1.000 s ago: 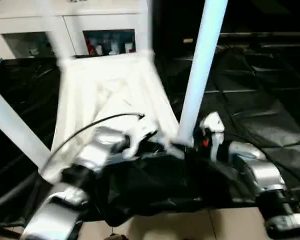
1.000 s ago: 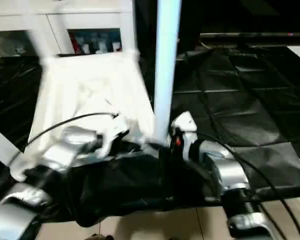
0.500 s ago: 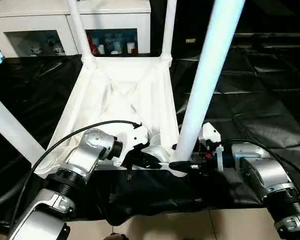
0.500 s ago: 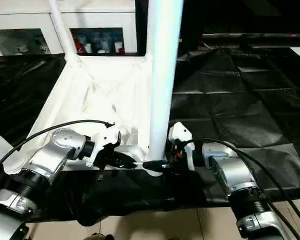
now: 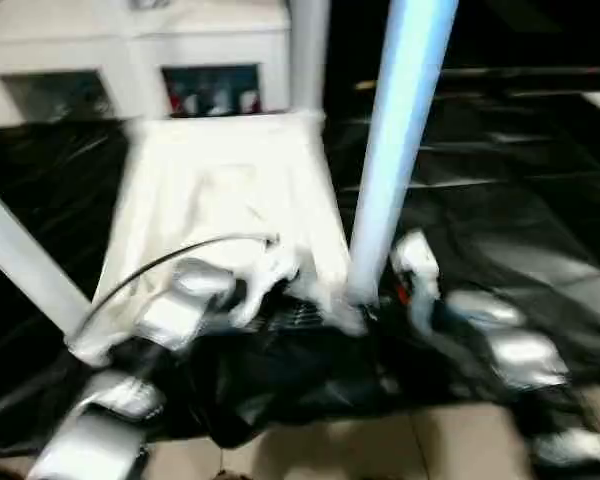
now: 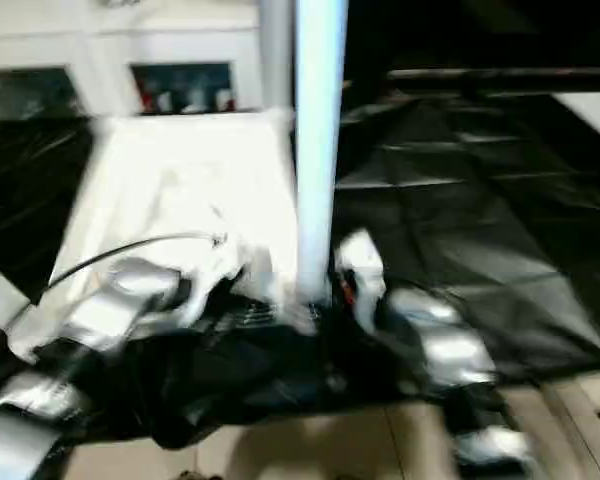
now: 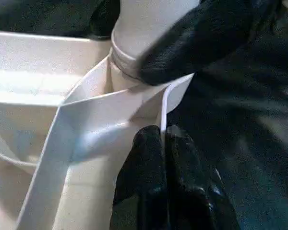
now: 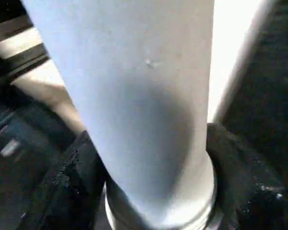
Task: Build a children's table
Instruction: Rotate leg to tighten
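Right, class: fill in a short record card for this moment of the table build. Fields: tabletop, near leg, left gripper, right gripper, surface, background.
tabletop: white tabletop lying underside up
near leg: white leg standing up from the near corner socket
left gripper: left gripper shut on the thin rim of the tabletop, beside that socket
right gripper: right gripper, one finger each side of the leg's base
surface: black sheet
background: white cabinets with glass fronts

floor: black sheeting [image 5: 500, 190] | near edge: beige tiles [image 5: 380, 450] | back: white glass-fronted cabinets [image 5: 210, 60]
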Available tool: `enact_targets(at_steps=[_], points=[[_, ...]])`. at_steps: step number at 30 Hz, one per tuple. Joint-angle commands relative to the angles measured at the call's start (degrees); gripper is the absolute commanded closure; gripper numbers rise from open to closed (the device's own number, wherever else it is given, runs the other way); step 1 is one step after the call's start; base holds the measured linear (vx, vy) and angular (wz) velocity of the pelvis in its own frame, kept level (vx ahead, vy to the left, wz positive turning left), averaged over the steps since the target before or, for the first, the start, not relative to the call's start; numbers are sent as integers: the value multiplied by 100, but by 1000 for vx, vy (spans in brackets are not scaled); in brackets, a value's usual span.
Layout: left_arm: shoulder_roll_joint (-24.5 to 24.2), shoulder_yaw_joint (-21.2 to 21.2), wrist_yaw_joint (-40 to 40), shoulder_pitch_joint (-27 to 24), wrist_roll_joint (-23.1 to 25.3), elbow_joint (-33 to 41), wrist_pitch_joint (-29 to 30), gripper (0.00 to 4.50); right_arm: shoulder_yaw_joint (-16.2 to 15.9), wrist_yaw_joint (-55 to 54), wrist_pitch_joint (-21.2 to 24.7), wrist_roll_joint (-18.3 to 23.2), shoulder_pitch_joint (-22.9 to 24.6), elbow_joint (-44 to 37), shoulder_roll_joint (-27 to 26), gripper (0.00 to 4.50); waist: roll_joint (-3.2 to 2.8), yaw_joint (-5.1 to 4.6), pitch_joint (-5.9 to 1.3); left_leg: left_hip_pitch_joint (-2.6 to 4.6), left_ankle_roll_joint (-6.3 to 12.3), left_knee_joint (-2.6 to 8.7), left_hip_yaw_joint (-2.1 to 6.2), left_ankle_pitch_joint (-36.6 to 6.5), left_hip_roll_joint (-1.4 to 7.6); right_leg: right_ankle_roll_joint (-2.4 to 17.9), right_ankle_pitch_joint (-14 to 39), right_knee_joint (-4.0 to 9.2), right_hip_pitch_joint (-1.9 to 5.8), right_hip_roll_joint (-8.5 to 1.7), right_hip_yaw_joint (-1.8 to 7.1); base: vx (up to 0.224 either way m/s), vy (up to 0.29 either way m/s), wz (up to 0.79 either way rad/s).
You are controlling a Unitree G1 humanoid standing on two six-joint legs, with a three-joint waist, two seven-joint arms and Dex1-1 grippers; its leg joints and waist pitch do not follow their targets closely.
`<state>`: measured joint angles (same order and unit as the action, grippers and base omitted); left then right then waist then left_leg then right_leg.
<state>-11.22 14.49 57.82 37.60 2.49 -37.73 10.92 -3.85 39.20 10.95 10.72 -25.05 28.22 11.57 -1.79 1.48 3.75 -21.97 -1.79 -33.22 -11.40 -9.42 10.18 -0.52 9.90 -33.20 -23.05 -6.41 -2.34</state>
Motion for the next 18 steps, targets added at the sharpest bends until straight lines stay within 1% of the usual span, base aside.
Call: enact_targets(at_steps=[1,3,4,5,6,7,8,9,10,11,13,14,16,17,18], points=[[393,-5,-295,180,-137,-26,-31,450,-183,-701,57,-460,26,445,-185,178,75,0,-333,147,-88,470,156,-2300,222,904,2687,503,139,-184,111,0,0,0],[579,-48,-569,264,-140,-106,16,450,-87,-1072,88,-464,-66,613,-350,178,64,5,-319,152,-56,474,144,-2323,219,936,2609,506,110,-177,129,0,0,0],[671,-57,-670,296,-151,-132,40,450,-31,-1178,73,-426,-114,677,-455,178,70,2,-323,144,-54,478,152,-2296,220,939,2562,501,124,-173,122,0,0,0],[734,-62,-713,312,-164,-143,55,450,-6,-1196,44,-386,-141,700,-530,178,64,1,-325,118,-34,491,158,-2250,224,952,2452,490,143,-172,117,0,0,0],[743,-63,-716,315,-164,-148,53,450,-2,-1189,41,-377,-145,702,-541,178,67,10,-328,127,-8,485,144,-2235,224,967,2349,492,131,-168,127,0,0,0],[810,-71,-725,338,-159,-189,29,450,38,-1085,24,-281,-175,705,-632,143,61,16,-317,122,18,486,143,-2222,221,980,2283,488,129,-165,129,0,0,0],[827,-59,-677,339,-149,-198,13,450,58,-902,44,-167,-191,649,-683,108,68,21,-328,116,74,481,133,-2155,220,1026,2105,479,143,-163,138,0,0,0],[824,-37,-619,337,-149,-204,-8,450,47,-713,60,-55,-209,589,-702,108,67,34,-335,109,122,477,126,-2052,221,1077,1920,460,153,-161,142,0,0,0],[782,-8,-512,318,-175,-176,-17,450,-17,-464,70,24,-217,501,-654,106,59,41,-337,104,144,476,128,-2012,225,1107,1831,449,162,-165,142,0,0,0],[740,13,-415,294,-197,-136,-24,450,-90,-309,61,23,-198,414,-585,93,64,44,-337,88,195,472,121,-1929,224,1154,1700,437,179,-166,138,0,0,0],[656,40,-245,244,-221,-61,-33,450,-228,68,43,47,-134,222,-419,68,67,54,-346,88,258,461,115,-1825,225,1202,1590,425,195,-172,135,0,0,0],[623,49,-176,228,-227,-38,-39,450,-285,233,31,57,-108,145,-344,64,71,72,-348,94,310,451,111,-1758,235,1226,1518,419,198,-172,136,0,0,0],[460,110,219,143,-273,98,-99,450,-360,799,54,157,-22,-101,-45,64,80,83,-353,80,387,441,107,-1640,236,1272,1408,403,215,-178,135,0,0,0],[460,110,219,143,-273,98,-99,450,-360,799,54,157,-22,-101,-45,64,87,92,-354,72,447,433,103,-1541,233,1296,1340,395,221,-180,135,0,0,0],[236,224,742,17,-347,305,-135,450,-371,1323,110,239,37,-273,277,64,99,104,-357,73,493,426,98,-1449,245,1337,1251,385,224,-185,135,0,0,0]])
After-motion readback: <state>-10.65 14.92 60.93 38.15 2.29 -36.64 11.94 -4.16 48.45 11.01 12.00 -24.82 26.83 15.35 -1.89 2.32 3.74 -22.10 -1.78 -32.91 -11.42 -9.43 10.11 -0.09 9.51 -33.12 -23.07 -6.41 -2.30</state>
